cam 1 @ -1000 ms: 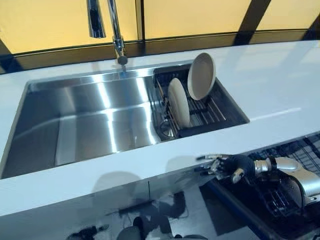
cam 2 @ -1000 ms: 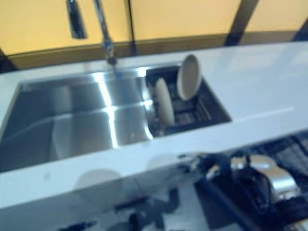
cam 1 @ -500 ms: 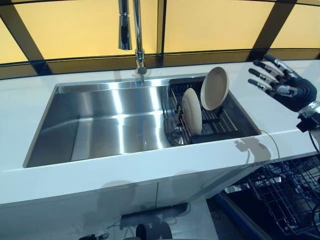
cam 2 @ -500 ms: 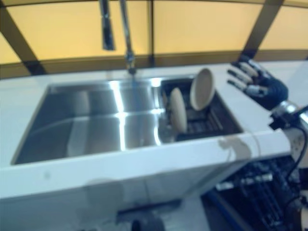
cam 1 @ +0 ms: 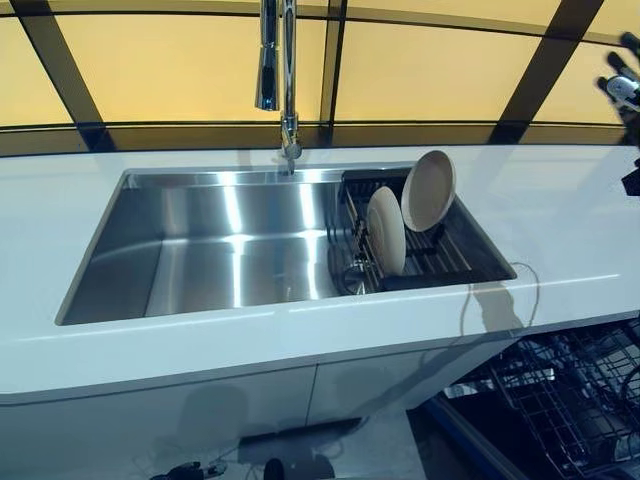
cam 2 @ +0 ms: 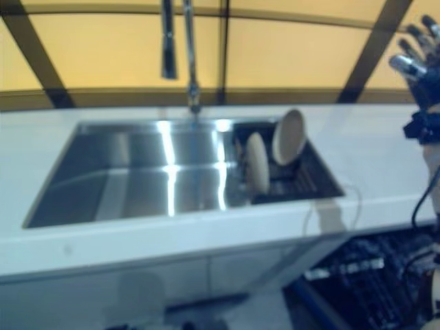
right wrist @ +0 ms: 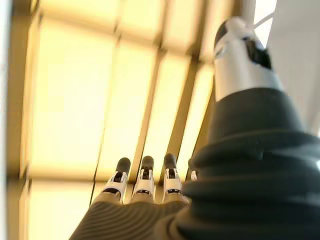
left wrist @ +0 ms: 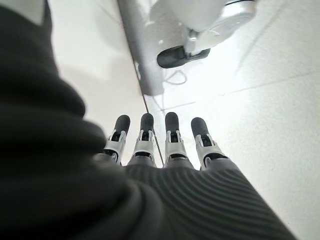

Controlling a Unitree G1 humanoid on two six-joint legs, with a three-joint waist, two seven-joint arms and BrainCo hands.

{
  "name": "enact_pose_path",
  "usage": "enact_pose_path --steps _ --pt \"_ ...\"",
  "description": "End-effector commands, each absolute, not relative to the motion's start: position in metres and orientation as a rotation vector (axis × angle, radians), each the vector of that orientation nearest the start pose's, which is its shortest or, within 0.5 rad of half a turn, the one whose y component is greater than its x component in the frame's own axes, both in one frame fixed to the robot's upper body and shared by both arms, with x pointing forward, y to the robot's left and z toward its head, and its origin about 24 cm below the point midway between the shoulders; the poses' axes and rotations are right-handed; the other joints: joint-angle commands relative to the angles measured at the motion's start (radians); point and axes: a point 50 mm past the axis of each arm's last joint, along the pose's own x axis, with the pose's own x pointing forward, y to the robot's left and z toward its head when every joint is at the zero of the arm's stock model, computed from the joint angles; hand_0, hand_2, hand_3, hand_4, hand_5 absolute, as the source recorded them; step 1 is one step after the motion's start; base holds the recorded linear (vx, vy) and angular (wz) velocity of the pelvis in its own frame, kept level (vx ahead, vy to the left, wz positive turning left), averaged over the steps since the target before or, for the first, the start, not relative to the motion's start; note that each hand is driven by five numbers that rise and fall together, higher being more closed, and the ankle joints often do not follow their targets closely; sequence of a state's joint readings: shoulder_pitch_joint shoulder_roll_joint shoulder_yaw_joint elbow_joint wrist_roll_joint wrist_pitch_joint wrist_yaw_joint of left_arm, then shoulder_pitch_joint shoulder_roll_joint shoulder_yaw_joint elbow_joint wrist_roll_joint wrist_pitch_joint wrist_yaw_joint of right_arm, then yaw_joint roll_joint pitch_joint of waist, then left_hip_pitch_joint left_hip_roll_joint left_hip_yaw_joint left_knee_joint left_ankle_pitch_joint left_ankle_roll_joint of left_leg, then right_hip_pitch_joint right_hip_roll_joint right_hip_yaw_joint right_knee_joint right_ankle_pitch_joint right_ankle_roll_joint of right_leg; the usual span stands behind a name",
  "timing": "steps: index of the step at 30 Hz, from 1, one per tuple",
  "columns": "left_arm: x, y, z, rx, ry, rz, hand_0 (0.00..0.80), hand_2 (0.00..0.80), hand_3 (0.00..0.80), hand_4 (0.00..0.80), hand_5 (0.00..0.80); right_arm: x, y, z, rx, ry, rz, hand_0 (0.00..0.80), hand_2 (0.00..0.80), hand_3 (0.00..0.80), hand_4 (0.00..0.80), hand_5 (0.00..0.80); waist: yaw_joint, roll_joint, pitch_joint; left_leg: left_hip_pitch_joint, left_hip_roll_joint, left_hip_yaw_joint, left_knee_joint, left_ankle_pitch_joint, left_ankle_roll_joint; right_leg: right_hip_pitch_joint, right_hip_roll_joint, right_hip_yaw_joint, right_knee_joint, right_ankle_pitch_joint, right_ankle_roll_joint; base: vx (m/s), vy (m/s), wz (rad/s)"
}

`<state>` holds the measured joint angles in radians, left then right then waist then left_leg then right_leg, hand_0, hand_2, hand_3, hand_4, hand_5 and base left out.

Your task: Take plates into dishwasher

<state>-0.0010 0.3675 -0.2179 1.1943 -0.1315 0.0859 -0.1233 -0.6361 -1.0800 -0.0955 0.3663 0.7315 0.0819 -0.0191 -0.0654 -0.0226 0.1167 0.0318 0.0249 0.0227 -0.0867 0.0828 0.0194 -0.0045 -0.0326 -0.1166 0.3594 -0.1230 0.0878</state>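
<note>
High at the right edge of the eye views, the right hand is raised above the white counter, well apart from everything on it, fingers straight and spread, holding nothing. Well below it and toward the robot's left, two cream plates stand on edge in a dark rack at the right end of the steel sink, the front plate just beside the rear one. A tall faucet rises behind the sink. Lower still, under the counter's edge, the open dishwasher's wire rack shows.

Only the right wrist view shows that hand's fingers close up, extended against yellow panels. Only the left wrist view shows the left hand close up, fingers straight and relaxed, empty, pointing at pale floor.

Half a second ago the right hand sat lower, near the rack's far corner; it has since risen toward the frame's corner. A second ago it hung below the counter by the dishwasher. Both plates have stayed in the rack.
</note>
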Motion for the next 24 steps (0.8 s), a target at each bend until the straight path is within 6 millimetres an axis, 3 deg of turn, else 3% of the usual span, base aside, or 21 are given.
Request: enact_pose_path --steps 1,2,5,6,10,15,20,24 --pt "0.088 0.296 -0.142 0.307 1.321 0.115 0.0 0.0 0.0 0.0 0.0 0.281 -0.365 0.355 -0.605 -0.605 -0.644 0.0 0.0 0.0 0.0 0.0 0.049 -0.047 -0.027 0.091 -0.016 0.026 0.076 -0.128 -0.022 -0.075 -0.114 0.007 -0.104 0.2 0.059 0.073 -0.317 -0.03" --pt "0.094 0.299 -0.14 0.3 1.307 0.139 0.0 0.0 0.0 0.0 0.0 0.278 -0.366 0.366 -0.78 -0.625 -0.755 0.0 0.0 0.0 0.0 0.0 0.054 -0.055 -0.02 0.097 -0.002 0.031 0.081 -0.142 -0.03 -0.073 -0.135 0.0 -0.185 0.208 0.063 0.009 -0.32 -0.03" --pt "0.103 0.298 -0.138 0.239 1.277 0.229 0.0 0.0 0.0 0.0 0.0 0.275 -0.362 0.392 -1.199 -0.634 -0.957 0.0 0.0 0.0 0.0 0.0 0.074 -0.064 -0.017 0.085 0.037 0.055 0.095 -0.153 -0.046 -0.024 -0.135 -0.03 -0.311 0.209 0.07 -0.007 -0.255 0.01" --pt "0.102 0.297 -0.138 0.235 1.28 0.231 0.0 0.0 0.0 0.0 0.0 0.274 -0.362 0.393 -1.247 -0.624 -0.967 0.0 0.0 0.0 0.0 0.0 0.078 -0.065 -0.02 0.085 0.039 0.057 0.091 -0.147 -0.05 -0.014 -0.134 -0.039 -0.321 0.21 0.07 0.046 -0.133 0.09" --pt "0.081 0.296 -0.144 0.265 1.347 0.209 0.0 0.0 0.0 0.0 0.0 0.283 -0.355 0.405 -1.75 -0.461 -0.939 0.0 0.0 0.0 0.0 0.0 0.123 -0.087 -0.059 0.079 0.057 0.053 0.032 -0.092 -0.078 0.076 -0.114 -0.082 -0.429 0.213 0.066 0.125 -0.159 0.33" --pt "0.074 0.292 -0.147 0.256 1.368 0.188 0.0 0.0 0.0 0.0 0.0 0.295 -0.346 0.409 -1.761 -0.453 -0.908 0.0 0.0 0.0 0.0 0.0 0.139 -0.075 -0.071 0.059 0.059 0.046 0.015 -0.075 -0.092 0.089 -0.106 -0.103 -0.444 0.201 0.057 0.051 -0.065 0.07" --pt "0.073 0.285 -0.149 0.265 1.363 0.108 0.0 0.0 0.0 0.0 0.0 0.305 -0.337 0.392 -1.795 -0.488 -0.851 0.0 0.0 0.0 0.0 0.0 0.135 -0.05 -0.05 0.058 0.036 0.037 0.028 -0.091 -0.082 0.084 -0.118 -0.099 -0.429 0.196 0.059 0.037 0.059 0.02" --pt "0.077 0.294 -0.145 0.289 1.356 0.104 0.0 0.0 0.0 0.0 0.0 0.308 -0.326 0.374 -1.912 -0.53 -0.784 0.0 0.0 0.0 0.0 0.0 0.124 -0.036 -0.016 0.06 0.039 0.016 0.036 -0.089 -0.059 0.028 -0.122 -0.08 -0.266 0.137 0.061 -0.014 -0.043 0.0"
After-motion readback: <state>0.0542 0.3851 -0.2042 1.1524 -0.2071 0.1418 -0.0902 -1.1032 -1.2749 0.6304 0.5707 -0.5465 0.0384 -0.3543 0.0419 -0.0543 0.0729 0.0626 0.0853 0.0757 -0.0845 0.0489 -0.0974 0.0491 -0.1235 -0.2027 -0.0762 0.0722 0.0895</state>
